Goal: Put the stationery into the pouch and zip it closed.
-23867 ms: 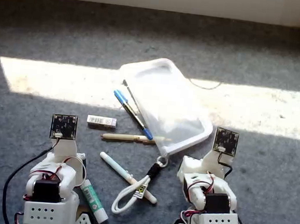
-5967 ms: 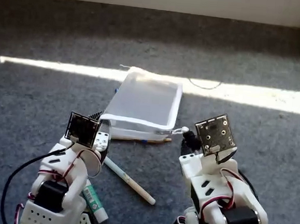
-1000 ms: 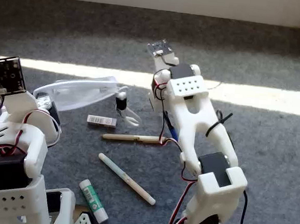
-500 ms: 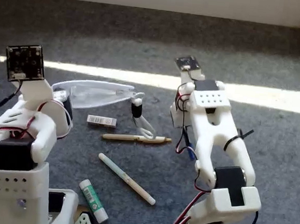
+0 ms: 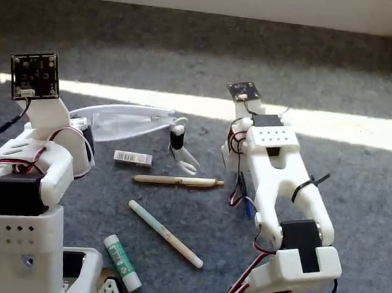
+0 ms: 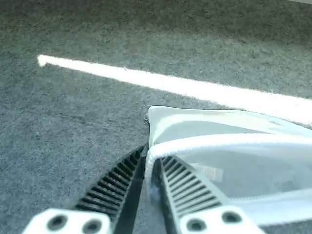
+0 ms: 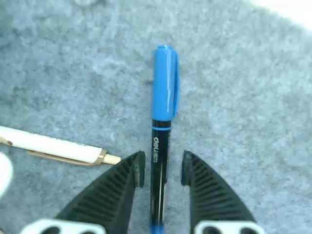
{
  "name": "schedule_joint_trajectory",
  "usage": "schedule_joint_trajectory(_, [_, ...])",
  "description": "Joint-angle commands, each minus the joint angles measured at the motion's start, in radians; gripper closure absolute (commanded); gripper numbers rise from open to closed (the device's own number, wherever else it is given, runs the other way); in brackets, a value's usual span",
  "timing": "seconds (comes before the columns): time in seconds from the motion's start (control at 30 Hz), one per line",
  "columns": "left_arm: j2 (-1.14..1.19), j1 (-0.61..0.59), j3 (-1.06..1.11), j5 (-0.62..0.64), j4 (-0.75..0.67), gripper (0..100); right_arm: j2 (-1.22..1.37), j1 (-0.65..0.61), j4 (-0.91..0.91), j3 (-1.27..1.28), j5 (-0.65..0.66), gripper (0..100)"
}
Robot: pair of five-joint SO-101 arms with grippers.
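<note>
1. While the pouch (image 6: 229,161) is held edge-on above the grey carpet (image 5: 337,83), one corner of it is pinched by the left gripper (image 6: 150,157), whose ribbed fingers are pressed together on the white hem.
2. At the pouch's far end, a black zip pull (image 5: 177,139) with a white loop (image 5: 185,160) is seen hanging down, near the cream pen (image 5: 177,181).
3. The right gripper (image 7: 162,161) is spread, with one finger set on each side of the blue pen (image 7: 164,92), which lies flat on the carpet. Whether the pen is touched cannot be told.
4. The cream pen's tip is seen just beside one of those fingers.
5. A barcoded block (image 5: 132,158) is placed between the pouch and the cream pen.
6. The white pen (image 5: 165,234) and the glue stick (image 5: 121,263) are left on the carpet nearer the arm bases, well apart from the pouch.
</note>
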Motion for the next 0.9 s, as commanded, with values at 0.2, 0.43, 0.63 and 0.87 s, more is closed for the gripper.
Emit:
schedule_joint_trajectory(0.2, [0.007, 0.013, -0.035, 0.011, 0.003, 99, -0.05, -0.03, -0.038, -0.007, 0.003, 81.7])
schedule_joint_trajectory(0.43, [0.007, 0.013, -0.033, 0.009, 0.005, 99, 0.128, -0.058, -0.094, -0.096, 0.003, 81.7])
schedule_joint_trajectory(0.63, [0.007, 0.013, -0.031, 0.008, 0.005, 99, 0.242, -0.059, -0.094, -0.182, 0.003, 81.9])
schedule_joint_trajectory(0.87, [0.007, 0.013, -0.005, 0.006, -0.003, 99, 0.257, -0.061, -0.094, -0.189, 0.009, 95.6])
